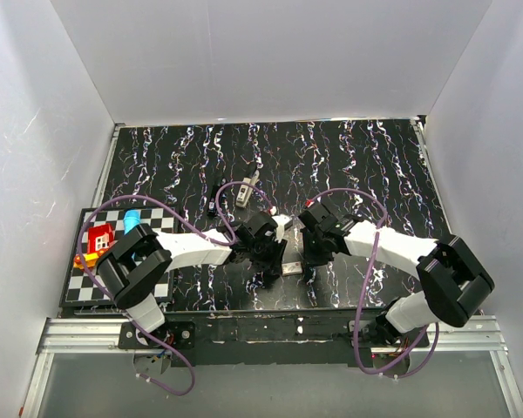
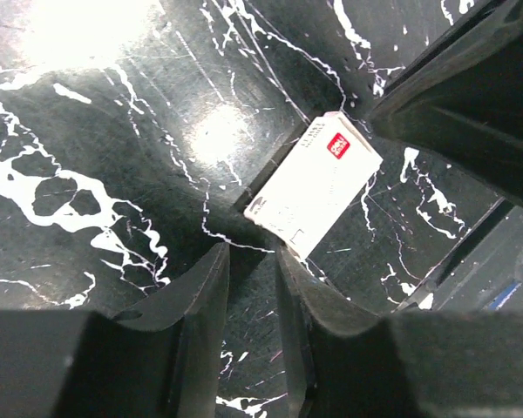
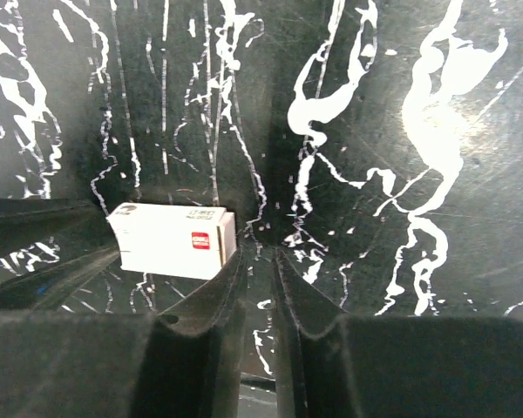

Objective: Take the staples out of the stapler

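Progress looks near zero: stapler (image 1: pixel 244 193) lies on the worktop (image 1: pixel 366 165), far of both arms and a bit left of centre, with nothing holding it; too small to tell if it's opened. Left gripper (image 2: pixel 253 254) and right gripper (image 3: pixel 259 255) are each slightly parted and empty, flanking a small white box (image 2: pixel 314 187) near the front edge. No loose staples visible. Grasping, opening and emptying are likely all left.
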`<move>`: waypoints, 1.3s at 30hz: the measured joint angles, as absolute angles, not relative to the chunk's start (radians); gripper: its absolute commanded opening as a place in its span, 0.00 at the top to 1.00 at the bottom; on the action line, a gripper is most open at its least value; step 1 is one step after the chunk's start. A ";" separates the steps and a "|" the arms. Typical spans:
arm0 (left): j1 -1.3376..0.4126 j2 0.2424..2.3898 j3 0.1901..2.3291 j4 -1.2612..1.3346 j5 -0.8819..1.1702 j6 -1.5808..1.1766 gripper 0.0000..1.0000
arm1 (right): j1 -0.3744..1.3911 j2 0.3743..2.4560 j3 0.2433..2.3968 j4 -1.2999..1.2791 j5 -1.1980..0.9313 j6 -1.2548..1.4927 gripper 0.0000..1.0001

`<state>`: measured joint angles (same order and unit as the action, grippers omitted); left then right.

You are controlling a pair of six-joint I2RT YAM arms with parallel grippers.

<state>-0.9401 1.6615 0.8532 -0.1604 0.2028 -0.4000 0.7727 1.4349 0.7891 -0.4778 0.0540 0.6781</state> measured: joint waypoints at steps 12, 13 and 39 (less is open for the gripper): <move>-0.940 1.547 0.866 -0.273 0.093 -0.383 0.41 | 0.772 1.343 0.842 -0.570 0.211 0.622 0.56; -0.940 1.517 0.872 -0.287 0.082 -0.378 0.38 | 0.772 1.323 0.848 -0.572 0.226 0.614 0.55; -0.940 1.145 1.078 -0.499 -0.288 -0.151 0.02 | 0.772 1.048 1.063 -0.746 0.411 0.383 0.10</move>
<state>-0.9401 1.1454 1.0779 -0.4992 -0.2878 -0.1513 0.7715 1.0477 1.0626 -0.7460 0.4114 0.3832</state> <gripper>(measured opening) 0.981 0.887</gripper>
